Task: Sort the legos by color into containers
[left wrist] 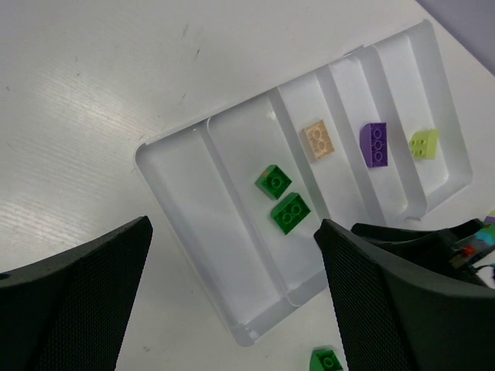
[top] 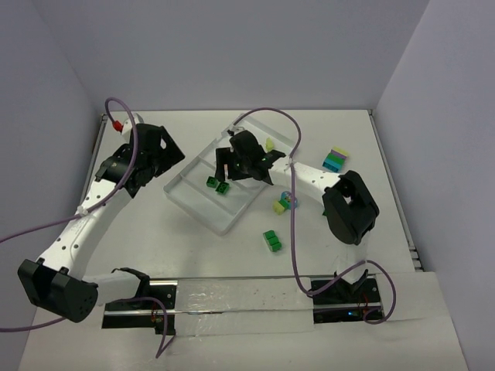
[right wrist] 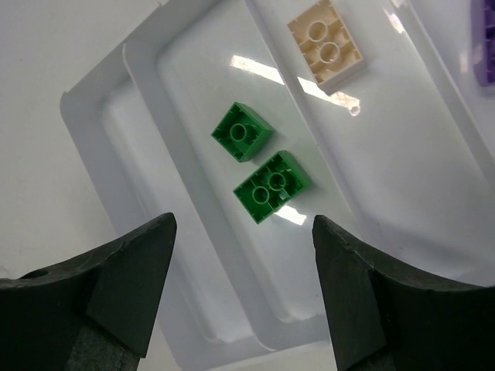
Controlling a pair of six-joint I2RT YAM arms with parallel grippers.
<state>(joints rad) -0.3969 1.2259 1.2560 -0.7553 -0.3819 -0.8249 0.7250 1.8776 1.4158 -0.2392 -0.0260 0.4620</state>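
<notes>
The clear tray [top: 197,199] lies slanted mid-table, its containers running side by side. Two green legos [right wrist: 242,132] [right wrist: 273,185] sit in one container [left wrist: 232,201]. The neighbouring ones hold a peach brick [left wrist: 318,141], a purple brick [left wrist: 375,144] and a yellow-green brick [left wrist: 424,144]. My right gripper [right wrist: 244,255] hovers open over the green pair [top: 216,185], nothing between its fingers. Left of the tray, my left gripper [left wrist: 232,309] stands wide open and empty. On the table lie a green clump [top: 271,240], a mixed clump [top: 285,202] and a teal-green-purple stack [top: 335,160].
White walls close the table in at the back and on both sides. Purple cables [top: 294,224] loop over the right arm and past the loose bricks. Black base plates [top: 139,305] run along the near edge.
</notes>
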